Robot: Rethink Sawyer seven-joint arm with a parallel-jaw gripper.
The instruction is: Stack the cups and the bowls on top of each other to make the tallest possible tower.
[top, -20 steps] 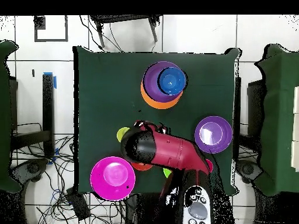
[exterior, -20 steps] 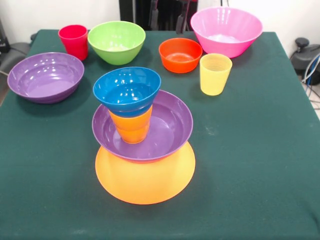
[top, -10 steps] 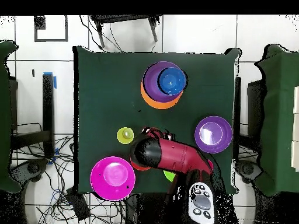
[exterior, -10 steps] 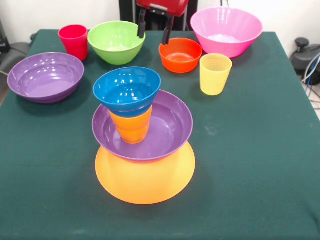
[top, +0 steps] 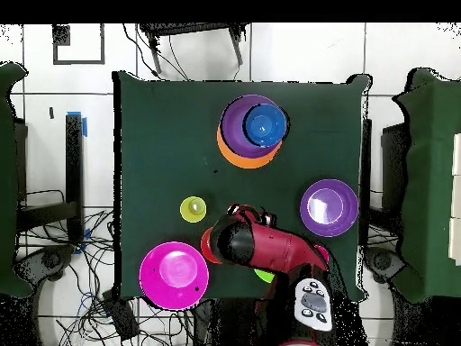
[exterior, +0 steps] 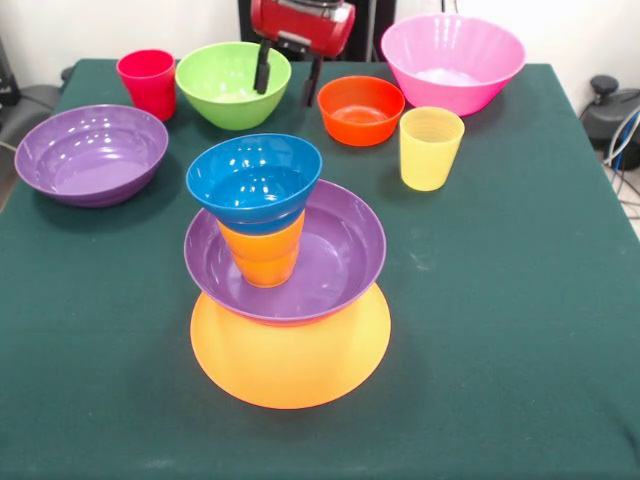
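Note:
The tower stands mid-table: a yellow-orange bowl (exterior: pixel 290 355) upside down, a purple bowl (exterior: pixel 330 255) on it, an orange cup (exterior: pixel 262 255) inside that, and a blue bowl (exterior: pixel 254 180) on top. From overhead the tower (top: pixel 236 151) is at the far side. My gripper (exterior: pixel 288 78) hangs open and empty at the back, over the gap between the green bowl (exterior: pixel 225 85) and the orange-red bowl (exterior: pixel 360 108). Loose on the table are a red cup (exterior: pixel 147 82), a yellow cup (exterior: pixel 430 148), a pink bowl (exterior: pixel 452 60) and a second purple bowl (exterior: pixel 90 153).
In the overhead view the red arm (top: pixel 266 248) covers most of the green and orange-red bowls. The pink bowl (top: pixel 174 274), yellow cup (top: pixel 193 209) and loose purple bowl (top: pixel 328 207) show around it. The dark green tablecloth (exterior: pixel 500 300) is bare at the front right.
The gripper came down into the front view from the top edge, then moved left and slightly lower toward the green bowl's right rim. No cup or bowl has moved.

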